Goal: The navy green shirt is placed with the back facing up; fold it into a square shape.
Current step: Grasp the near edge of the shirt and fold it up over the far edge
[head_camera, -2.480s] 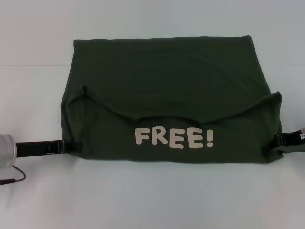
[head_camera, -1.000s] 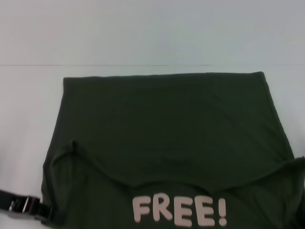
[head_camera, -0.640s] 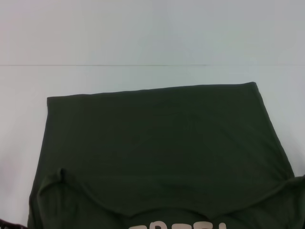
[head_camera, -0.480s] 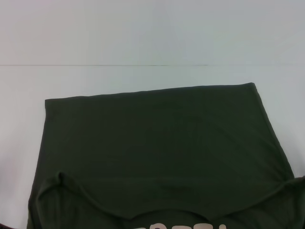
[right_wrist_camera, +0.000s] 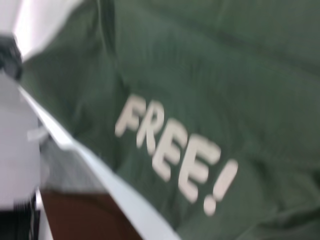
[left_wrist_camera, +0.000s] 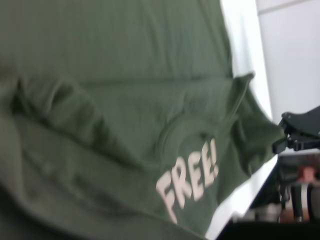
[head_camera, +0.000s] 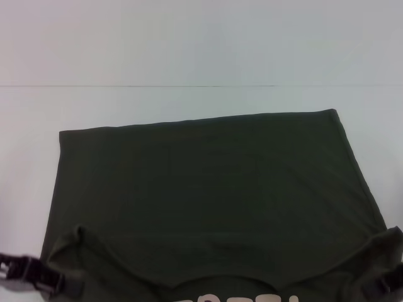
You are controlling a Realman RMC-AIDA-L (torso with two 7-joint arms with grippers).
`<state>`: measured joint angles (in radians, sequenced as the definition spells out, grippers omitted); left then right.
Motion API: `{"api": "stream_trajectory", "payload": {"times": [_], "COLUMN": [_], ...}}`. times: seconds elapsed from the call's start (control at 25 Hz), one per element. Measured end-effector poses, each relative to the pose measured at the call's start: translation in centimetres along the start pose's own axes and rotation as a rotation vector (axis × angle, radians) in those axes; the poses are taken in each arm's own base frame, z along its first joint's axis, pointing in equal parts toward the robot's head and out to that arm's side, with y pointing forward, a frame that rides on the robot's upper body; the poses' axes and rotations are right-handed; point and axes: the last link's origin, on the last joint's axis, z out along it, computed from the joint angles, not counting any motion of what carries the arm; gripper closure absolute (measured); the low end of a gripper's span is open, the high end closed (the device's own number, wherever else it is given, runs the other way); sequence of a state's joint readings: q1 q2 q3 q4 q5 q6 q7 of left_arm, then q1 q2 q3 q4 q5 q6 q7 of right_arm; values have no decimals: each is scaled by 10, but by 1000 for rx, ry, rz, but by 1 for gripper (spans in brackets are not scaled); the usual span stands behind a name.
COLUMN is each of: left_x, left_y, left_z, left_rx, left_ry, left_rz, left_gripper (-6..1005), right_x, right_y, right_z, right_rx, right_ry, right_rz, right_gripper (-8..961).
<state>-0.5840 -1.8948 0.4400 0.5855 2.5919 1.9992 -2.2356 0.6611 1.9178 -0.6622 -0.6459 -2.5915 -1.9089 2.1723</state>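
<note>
Our left pincer (head_camera: 47,281) and right pincer (head_camera: 385,283) each pinch a near corner of the shirt (head_camera: 214,189), which lies across the table (head_camera: 189,56). If one side pulls ahead or slips, we risk a skewed, bunched fold.

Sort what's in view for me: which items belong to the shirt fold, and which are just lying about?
Part of the job:
- navy green shirt, "FREE!" lettering showing near its front edge
- left hand at the shirt's near left corner
- right hand at its near right corner

Just there:
- white table; nothing else lies on it in view
</note>
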Motion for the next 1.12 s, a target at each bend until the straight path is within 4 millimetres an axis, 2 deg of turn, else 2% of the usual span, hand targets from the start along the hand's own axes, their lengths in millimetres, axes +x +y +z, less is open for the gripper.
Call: {"api": "stream_trajectory", "payload": {"times": [0.28, 0.52, 0.68, 0.88, 1.12], "left_x": [25, 46, 60, 70, 79], "left_y": [-2, -15, -28, -36, -45], "left_z": [-19, -17, -6, 6, 12], "left_rx": [-11, 29, 74, 101, 154], "left_ry": [243, 422, 559, 659, 763], "left_rz": [-1, -46, -70, -72, -83], "left_gripper": [961, 961, 961, 961, 961], "right_x": [-11, -27, -37, -48, -59], "right_y": [-15, -31, -42, -56, -64], "right_z": [-27, -35, -32, -17, -8], "right_rx": [-11, 16, 42, 113, 183], "right_ry": [-301, -533, -664, -766, -852], "right_rz": [95, 166, 207, 248, 254], "right_gripper": [906, 907, 907, 906, 907]}}
